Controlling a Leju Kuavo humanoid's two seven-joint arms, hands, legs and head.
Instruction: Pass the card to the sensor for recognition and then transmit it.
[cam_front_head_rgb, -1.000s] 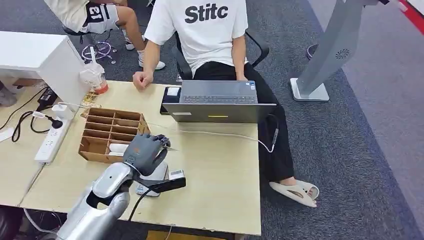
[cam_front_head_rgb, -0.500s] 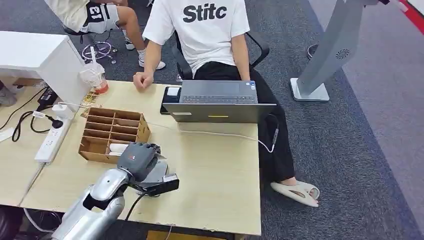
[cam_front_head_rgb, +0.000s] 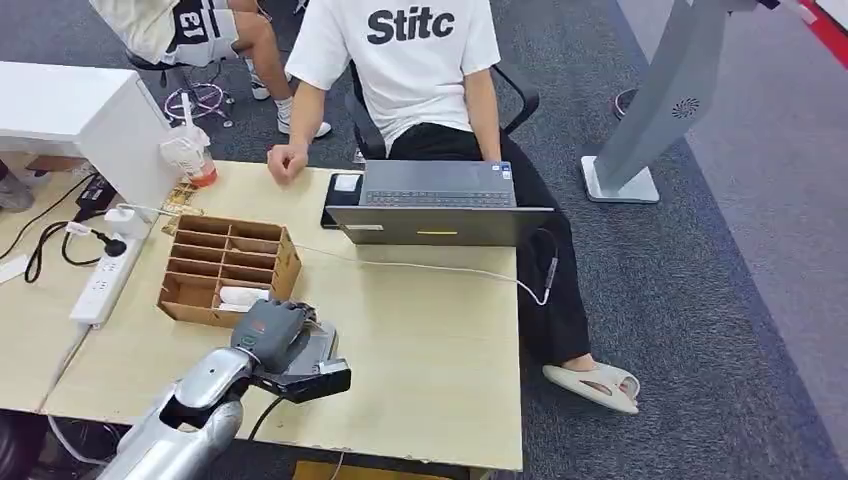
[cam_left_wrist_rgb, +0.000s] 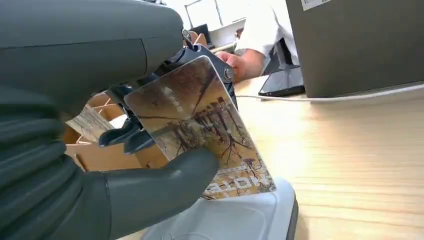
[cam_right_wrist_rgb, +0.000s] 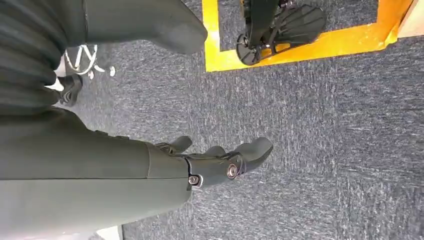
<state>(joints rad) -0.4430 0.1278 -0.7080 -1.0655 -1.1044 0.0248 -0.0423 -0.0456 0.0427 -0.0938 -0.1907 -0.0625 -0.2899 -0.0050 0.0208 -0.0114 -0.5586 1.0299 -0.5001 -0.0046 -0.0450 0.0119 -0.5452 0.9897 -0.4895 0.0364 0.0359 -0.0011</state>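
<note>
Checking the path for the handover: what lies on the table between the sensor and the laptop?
Bare tabletop crossed by one white cable, in the head view, between sensor and laptop.

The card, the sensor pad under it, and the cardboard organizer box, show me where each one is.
card (cam_left_wrist_rgb: 200, 125): left wrist view, middle of its printed face.
sensor pad (cam_left_wrist_rgb: 240, 217): left wrist view, its pale top surface below the card.
cardboard organizer box (cam_front_head_rgb: 284, 262): head view, its outer side wall.
</note>
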